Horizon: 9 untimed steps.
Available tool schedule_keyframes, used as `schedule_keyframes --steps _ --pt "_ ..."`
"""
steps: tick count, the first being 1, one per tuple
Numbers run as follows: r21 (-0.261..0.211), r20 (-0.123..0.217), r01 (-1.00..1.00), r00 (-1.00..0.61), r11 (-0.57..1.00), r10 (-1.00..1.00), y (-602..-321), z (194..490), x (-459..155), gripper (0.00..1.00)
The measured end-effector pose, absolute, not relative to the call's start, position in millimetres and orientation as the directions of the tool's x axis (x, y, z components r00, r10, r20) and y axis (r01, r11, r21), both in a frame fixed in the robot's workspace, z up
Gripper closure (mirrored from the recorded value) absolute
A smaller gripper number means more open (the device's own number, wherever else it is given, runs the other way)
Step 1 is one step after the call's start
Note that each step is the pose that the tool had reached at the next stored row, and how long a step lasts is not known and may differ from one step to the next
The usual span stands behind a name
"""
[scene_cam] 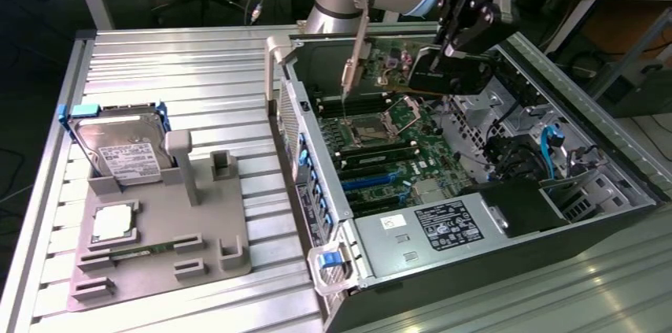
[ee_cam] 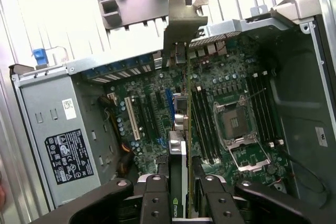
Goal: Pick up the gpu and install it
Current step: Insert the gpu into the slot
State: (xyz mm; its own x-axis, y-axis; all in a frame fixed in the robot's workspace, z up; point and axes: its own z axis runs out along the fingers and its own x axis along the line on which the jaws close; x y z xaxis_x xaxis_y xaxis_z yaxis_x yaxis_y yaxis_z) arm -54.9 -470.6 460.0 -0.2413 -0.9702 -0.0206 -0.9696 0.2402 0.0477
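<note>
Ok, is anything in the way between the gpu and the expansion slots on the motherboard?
Nothing visible. The gripper holds the gpu edge-on over the motherboard in the open case. The expansion slots beside it lie bare, with no cable across them. The board right under the card is hidden by the card.

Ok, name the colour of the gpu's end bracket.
Plain silver-grey metal bracket; the wrist view shows it best.

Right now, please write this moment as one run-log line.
gripper: shut on gpu | gpu: edge-on over motherboard of open case
</note>
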Motion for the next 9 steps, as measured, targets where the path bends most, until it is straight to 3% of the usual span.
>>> schedule_keyframes --steps 9 --pt "0.048 -0.021 -0.985 -0.164 0.163 -0.986 -470.5 460.0 -54.9 0.73"
